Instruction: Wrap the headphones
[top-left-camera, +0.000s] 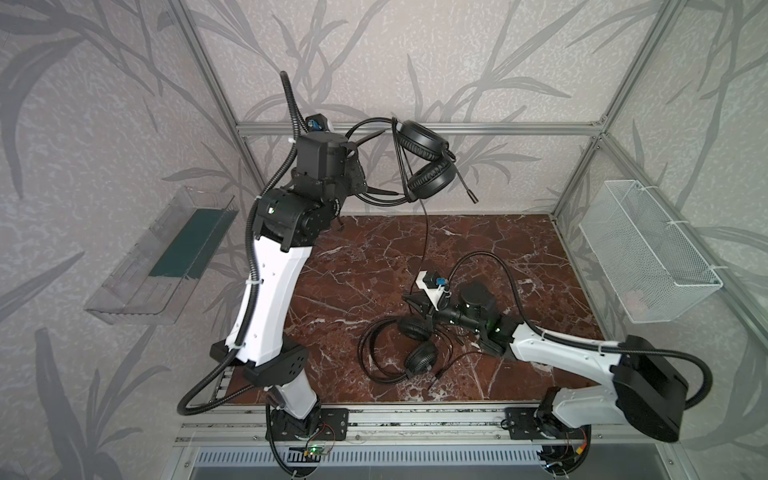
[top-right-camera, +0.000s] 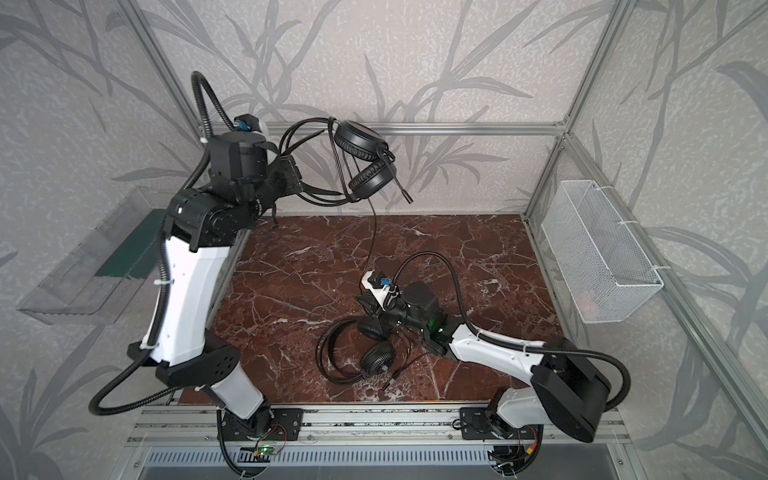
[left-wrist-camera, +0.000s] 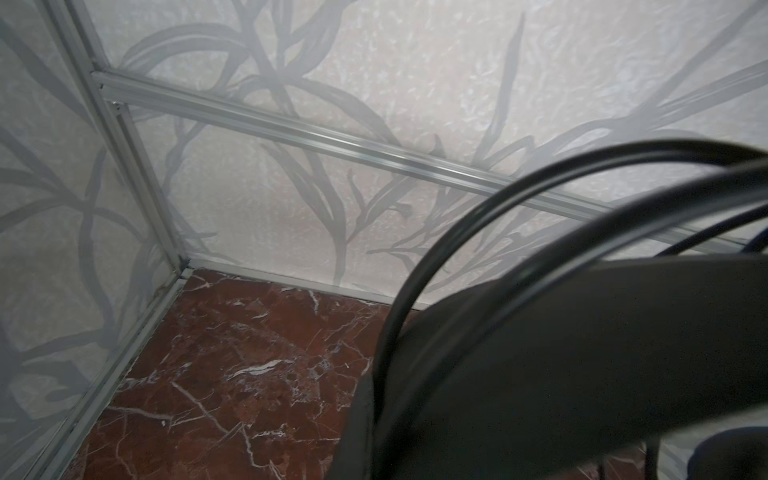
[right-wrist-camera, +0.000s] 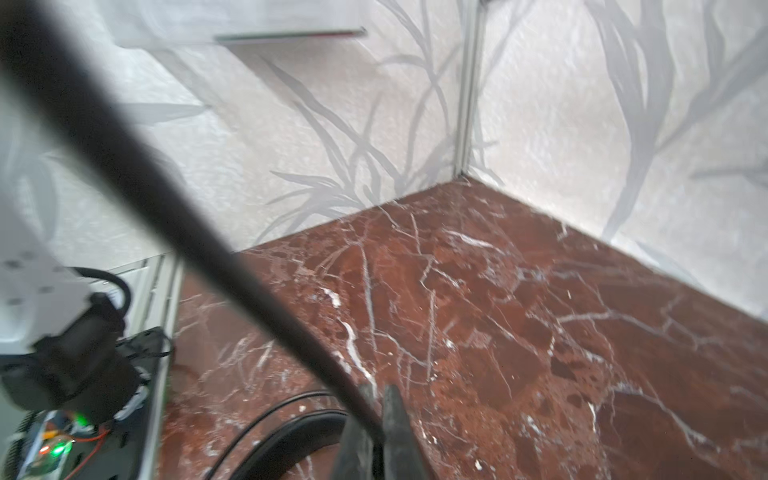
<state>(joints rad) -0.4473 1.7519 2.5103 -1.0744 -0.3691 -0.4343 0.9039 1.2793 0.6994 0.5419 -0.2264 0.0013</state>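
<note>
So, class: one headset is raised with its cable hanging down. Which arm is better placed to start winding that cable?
Probably right. The right gripper is already shut on the hanging cable, while the left gripper is busy holding the raised headset.

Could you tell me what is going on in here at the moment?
The two arms are working on one of two black headsets. The left gripper is spread wide open inside the headband of the raised headset, holding it in the air near the back wall. Its thin cable hangs down to the right gripper, which is shut on it low over the marble table. The second headset lies on the table beside the right gripper, with its own cable loose around it.
</note>
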